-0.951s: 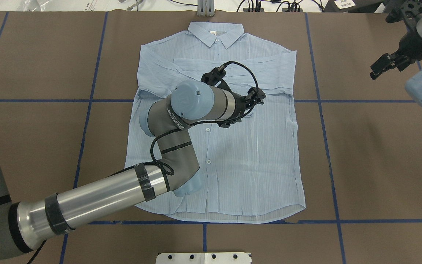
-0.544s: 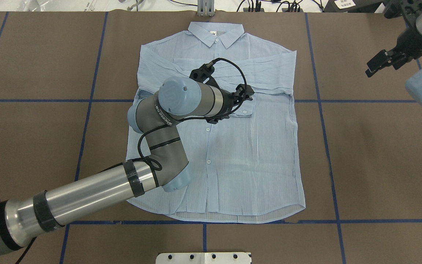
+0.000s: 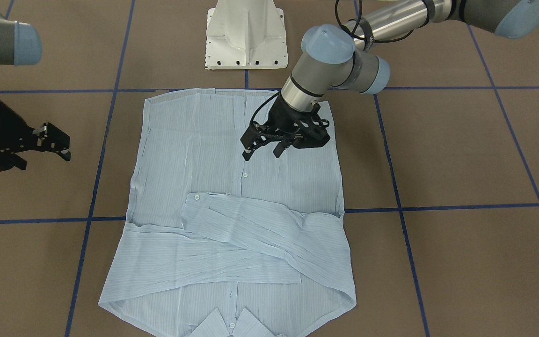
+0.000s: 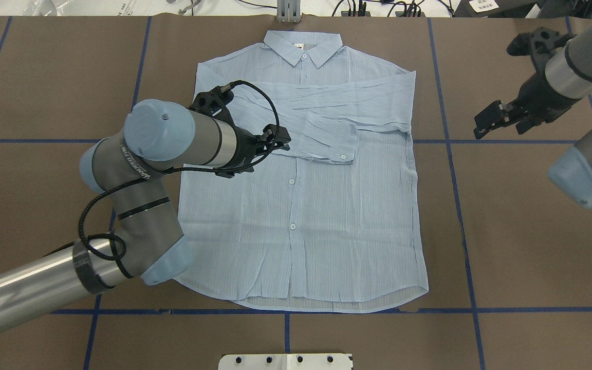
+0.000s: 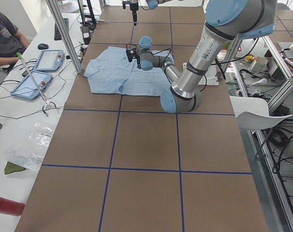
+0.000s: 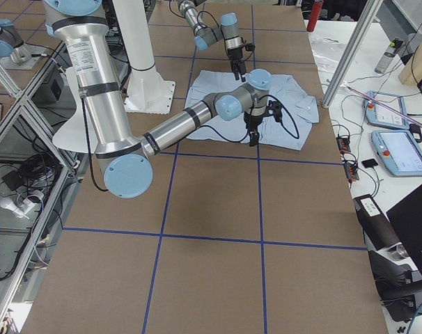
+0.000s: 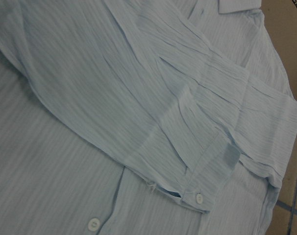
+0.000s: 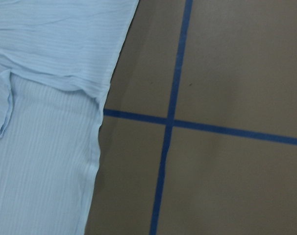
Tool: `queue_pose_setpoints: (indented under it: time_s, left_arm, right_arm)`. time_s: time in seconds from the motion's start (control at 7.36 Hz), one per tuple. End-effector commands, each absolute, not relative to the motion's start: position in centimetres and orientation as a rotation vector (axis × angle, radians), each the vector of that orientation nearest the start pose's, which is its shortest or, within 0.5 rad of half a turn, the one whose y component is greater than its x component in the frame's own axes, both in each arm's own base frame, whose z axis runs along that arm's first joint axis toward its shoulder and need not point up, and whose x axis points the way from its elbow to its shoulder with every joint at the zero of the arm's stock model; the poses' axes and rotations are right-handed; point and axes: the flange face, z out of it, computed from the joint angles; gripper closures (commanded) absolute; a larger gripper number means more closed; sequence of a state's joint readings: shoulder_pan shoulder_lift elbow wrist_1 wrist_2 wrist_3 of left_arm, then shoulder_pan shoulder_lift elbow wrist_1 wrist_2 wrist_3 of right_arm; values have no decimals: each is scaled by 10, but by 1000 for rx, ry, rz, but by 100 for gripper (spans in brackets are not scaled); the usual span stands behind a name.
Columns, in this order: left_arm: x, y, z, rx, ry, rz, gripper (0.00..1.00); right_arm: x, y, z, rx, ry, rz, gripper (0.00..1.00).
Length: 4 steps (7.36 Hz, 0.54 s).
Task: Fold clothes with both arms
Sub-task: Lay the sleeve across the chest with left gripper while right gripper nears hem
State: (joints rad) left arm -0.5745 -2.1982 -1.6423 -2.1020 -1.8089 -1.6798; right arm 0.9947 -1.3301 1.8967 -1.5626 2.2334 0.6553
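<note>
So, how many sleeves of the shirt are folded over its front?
2: one sleeve comes from the shoulder on the robot's left and ends in a buttoned cuff past the button line. The other sleeve comes from the robot's right and lies partly under the first.

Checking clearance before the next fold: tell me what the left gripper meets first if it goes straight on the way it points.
Probably the shirt: the left gripper angles down over it, likely toward the folded sleeves. Depth is unclear.

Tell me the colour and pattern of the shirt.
Pale light blue with fine stripes; the shirt shows it best in the left wrist view.
</note>
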Motion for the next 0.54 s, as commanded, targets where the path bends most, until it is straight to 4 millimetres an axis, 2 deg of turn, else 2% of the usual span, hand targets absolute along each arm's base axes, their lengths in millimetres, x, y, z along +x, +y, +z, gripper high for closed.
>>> queue_pose_setpoints:
  time_s: [0.0,0.14,0.27,0.41]
  left_arm:
    - [452,-433,188,127,1159,-386,2]
    - [437,-423,190,131,1168,-383,2]
    - [427,-421,191,138,1171,-389,2]
    - [417,-416,200,139,1161,-395,2]
  right_arm:
    - [-305,-439,355,60,-840,-81,0]
    - [-333,-405,369,17,-852,-48,0]
    - [-351,-364,392,17,-863,-25,0]
    - [-361,-331,416,52,-866,-65,0]
